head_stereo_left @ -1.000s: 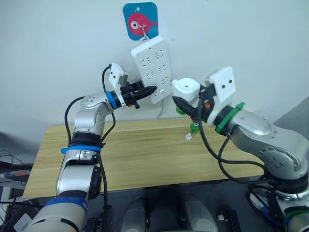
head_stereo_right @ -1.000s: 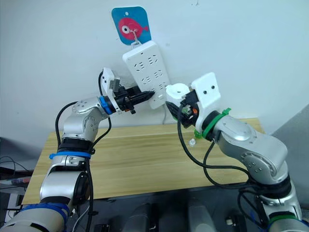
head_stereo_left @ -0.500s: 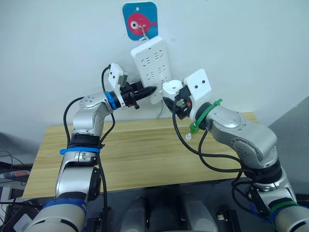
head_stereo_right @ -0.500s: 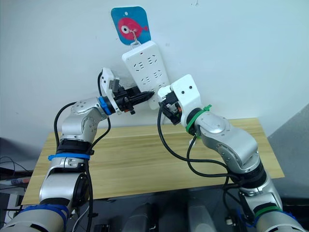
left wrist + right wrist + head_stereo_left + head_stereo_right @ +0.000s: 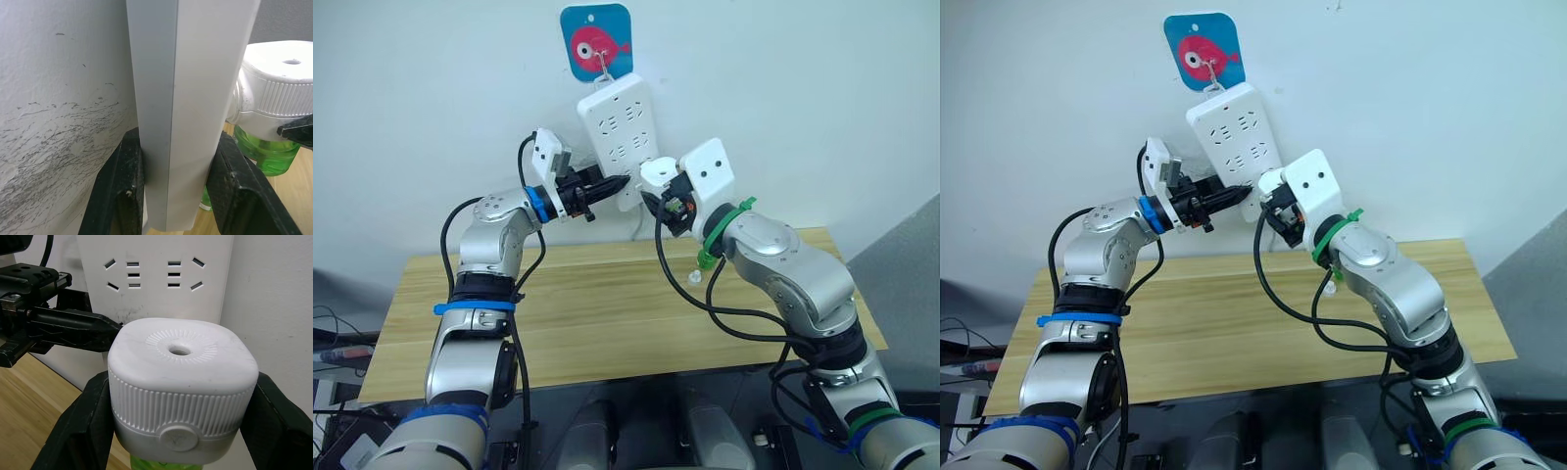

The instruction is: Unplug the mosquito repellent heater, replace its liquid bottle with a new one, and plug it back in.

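a: white heater [image 5: 182, 387] with green liquid under it sits clamped between the right gripper's [image 5: 182, 431] two black fingers, held up against the lower end of the power strip [image 5: 622, 132] on the wall.

b: and the left gripper [image 5: 171, 188]?

a: pinching the strip's lower edge, one finger on the wall side, one on the front. it looks like it is bracing the strip so it can't swing.

b: so the bottle swap is done?

a: i'd judge so, since a green bottle [image 5: 264, 149] hangs under the heater. what seems left is plugging back in. the prongs are hidden, so i can't tell whether they line up with a socket.

b: what could go wrong?

a: the strip hangs tilted from a hook on the fish sign [image 5: 597, 41]. if the prongs meet plastic instead of slots, the push may twist the strip out of the left fingers or lift it off the hook. the heater's ribbed sides are rounded, so it could also rotate in the grasp under pressure.

b: anything on the table [image 5: 587, 313]?

a: another green bottle [image 5: 707, 258] stands near the back edge beside a small clear cap [image 5: 695, 277], right below the right arm's cable. a low sweep could knock them over.
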`<action>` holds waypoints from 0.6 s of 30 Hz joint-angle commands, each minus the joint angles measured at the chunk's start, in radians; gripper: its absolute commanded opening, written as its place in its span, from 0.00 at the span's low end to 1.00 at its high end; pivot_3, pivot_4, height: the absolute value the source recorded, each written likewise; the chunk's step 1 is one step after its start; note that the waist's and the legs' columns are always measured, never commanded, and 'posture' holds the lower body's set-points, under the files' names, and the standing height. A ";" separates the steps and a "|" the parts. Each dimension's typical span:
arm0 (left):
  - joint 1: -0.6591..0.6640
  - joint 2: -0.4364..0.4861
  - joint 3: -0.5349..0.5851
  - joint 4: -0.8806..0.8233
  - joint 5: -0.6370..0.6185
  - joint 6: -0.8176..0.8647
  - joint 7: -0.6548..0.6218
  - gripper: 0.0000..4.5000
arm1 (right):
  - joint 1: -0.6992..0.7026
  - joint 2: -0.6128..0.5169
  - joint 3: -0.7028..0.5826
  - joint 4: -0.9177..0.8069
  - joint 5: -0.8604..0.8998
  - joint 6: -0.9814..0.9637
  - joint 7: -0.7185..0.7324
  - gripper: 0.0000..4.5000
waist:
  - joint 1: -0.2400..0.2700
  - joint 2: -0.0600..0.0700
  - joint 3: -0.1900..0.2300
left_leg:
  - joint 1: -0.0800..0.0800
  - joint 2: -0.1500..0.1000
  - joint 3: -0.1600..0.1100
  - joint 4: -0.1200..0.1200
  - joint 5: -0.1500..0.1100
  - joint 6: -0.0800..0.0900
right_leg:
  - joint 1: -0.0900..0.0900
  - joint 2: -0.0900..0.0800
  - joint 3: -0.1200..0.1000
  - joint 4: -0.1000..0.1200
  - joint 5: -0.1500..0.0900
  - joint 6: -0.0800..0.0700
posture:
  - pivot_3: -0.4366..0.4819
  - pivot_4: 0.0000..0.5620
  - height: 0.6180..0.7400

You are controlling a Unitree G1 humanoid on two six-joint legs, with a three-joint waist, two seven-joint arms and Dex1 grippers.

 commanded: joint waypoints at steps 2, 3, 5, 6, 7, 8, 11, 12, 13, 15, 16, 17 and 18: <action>0.012 -0.002 -0.012 -0.043 -0.010 0.009 -0.013 0.29 | -0.011 0.031 0.008 -0.006 -0.053 -0.049 0.023 0.68 | -0.001 0.000 0.000 | 0.000 0.000 0.000 0.000 0.000 0.000 | 0.000 0.000 0.000 0.000 0.000 0.000 | 0.24 0.34 1.00; 0.015 -0.003 -0.013 -0.048 -0.013 0.014 -0.018 0.29 | -0.015 0.044 0.008 0.010 -0.060 -0.049 0.026 0.68 | -0.002 0.000 0.000 | 0.000 0.000 0.000 0.000 0.000 0.000 | 0.000 0.000 0.000 0.000 0.000 0.000 | 0.24 0.34 1.00; 0.017 -0.003 -0.015 -0.054 -0.016 0.022 -0.023 0.29 | -0.020 0.066 0.005 0.032 -0.071 -0.050 0.028 0.68 | -0.004 0.000 -0.001 | 0.000 0.000 0.000 0.000 0.000 0.000 | 0.000 0.000 0.000 0.000 0.000 0.000 | 0.24 0.34 1.00; 0.019 -0.004 -0.016 -0.058 -0.018 0.025 -0.025 0.29 | -0.025 0.078 0.005 0.047 -0.077 -0.054 0.031 0.68 | -0.005 0.000 -0.001 | 0.000 0.000 0.000 0.000 0.000 0.000 | 0.000 0.000 0.000 0.001 0.000 0.000 | 0.24 0.34 1.00; 0.020 -0.004 -0.016 -0.061 -0.019 0.027 -0.026 0.29 | -0.028 0.086 0.004 0.056 -0.083 -0.057 0.035 0.68 | -0.007 0.000 -0.001 | 0.000 0.000 0.000 0.000 0.000 0.000 | 0.000 0.000 0.000 0.001 0.000 0.000 | 0.24 0.34 1.00; 0.023 -0.005 -0.018 -0.067 -0.023 0.035 -0.028 0.29 | -0.035 0.101 0.001 0.075 -0.087 -0.065 0.039 0.68 | -0.009 0.000 -0.001 | 0.001 0.000 0.000 0.000 0.000 0.000 | 0.000 0.000 0.000 0.001 0.000 0.000 | 0.24 0.34 1.00; 0.031 -0.005 -0.024 -0.084 -0.029 0.055 -0.043 0.29 | -0.047 0.135 -0.003 0.126 -0.099 -0.092 0.053 0.68 | -0.019 0.000 -0.002 | 0.001 0.000 0.001 0.000 0.000 0.000 | 0.000 0.000 0.001 0.002 0.000 0.000 | 0.24 0.34 1.00; 0.033 -0.005 -0.025 -0.088 -0.030 0.062 -0.047 0.29 | -0.050 0.142 -0.002 0.140 -0.104 -0.101 0.060 0.68 | -0.020 -0.001 -0.002 | 0.001 0.000 0.000 0.000 0.000 0.000 | 0.000 0.000 0.000 0.002 0.000 0.000 | 0.24 0.34 1.00; 0.034 -0.005 -0.025 -0.092 -0.031 0.068 -0.050 0.29 | -0.052 0.147 -0.002 0.150 -0.108 -0.108 0.066 0.68 | -0.022 -0.001 -0.003 | 0.001 0.000 0.000 0.000 0.000 0.000 | 0.000 0.000 0.000 0.002 0.000 0.000 | 0.24 0.34 1.00; 0.037 -0.003 -0.027 -0.098 -0.032 0.077 -0.057 0.29 | -0.054 0.156 0.003 0.172 -0.120 -0.121 0.082 0.68 | -0.025 -0.001 -0.004 | 0.001 0.000 0.000 0.000 0.000 0.000 | 0.000 0.000 0.000 0.002 0.000 0.000 | 0.24 0.34 1.00; 0.038 -0.003 -0.027 -0.099 -0.032 0.079 -0.059 0.29 | -0.055 0.160 0.004 0.181 -0.126 -0.128 0.087 0.68 | -0.026 -0.001 -0.005 | 0.001 0.000 0.000 0.000 0.000 0.000 | 0.000 0.000 0.000 0.002 0.000 0.000 | 0.24 0.34 1.00; 0.038 -0.003 -0.027 -0.101 -0.033 0.084 -0.062 0.29 | -0.056 0.164 0.006 0.190 -0.132 -0.134 0.094 0.68 | -0.027 -0.001 -0.005 | 0.001 0.000 0.000 0.000 0.000 0.000 | 0.000 0.000 0.000 0.002 0.000 0.000 | 0.24 0.34 1.00; 0.040 -0.001 -0.029 -0.104 -0.034 0.090 -0.069 0.29 | -0.057 0.166 0.006 0.199 -0.136 -0.139 0.101 0.68 | -0.028 -0.001 -0.006 | 0.001 0.000 0.000 0.000 0.000 0.000 | 0.000 0.000 0.000 0.002 0.000 0.000 | 0.24 0.34 1.00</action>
